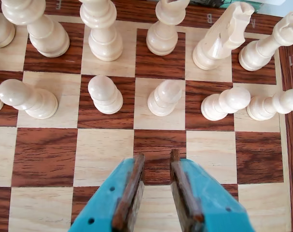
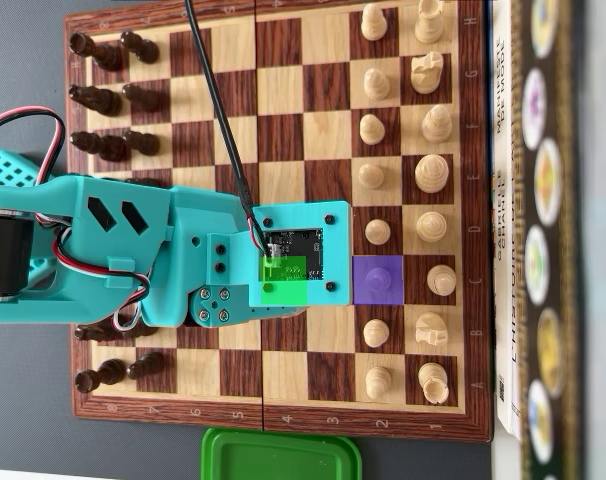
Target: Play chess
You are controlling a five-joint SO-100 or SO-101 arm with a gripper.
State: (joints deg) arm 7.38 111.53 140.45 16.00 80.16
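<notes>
Arm stretched over chessboard [image 2: 283, 60], gripper [image 1: 157, 159] slightly apart, empty, hovering before white pawn [image 1: 164, 98]

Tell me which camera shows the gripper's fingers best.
The wrist view. The gripper fills the bottom of the frame, its two fingers a narrow gap apart, pointing at the row of white pawns. In the overhead view the arm's turquoise body covers the fingers, so they cannot be seen there.

In the wrist view, gripper [image 1: 156, 166] hovers before the pawn row [image 1: 165, 98], seemingly touching none.
</notes>
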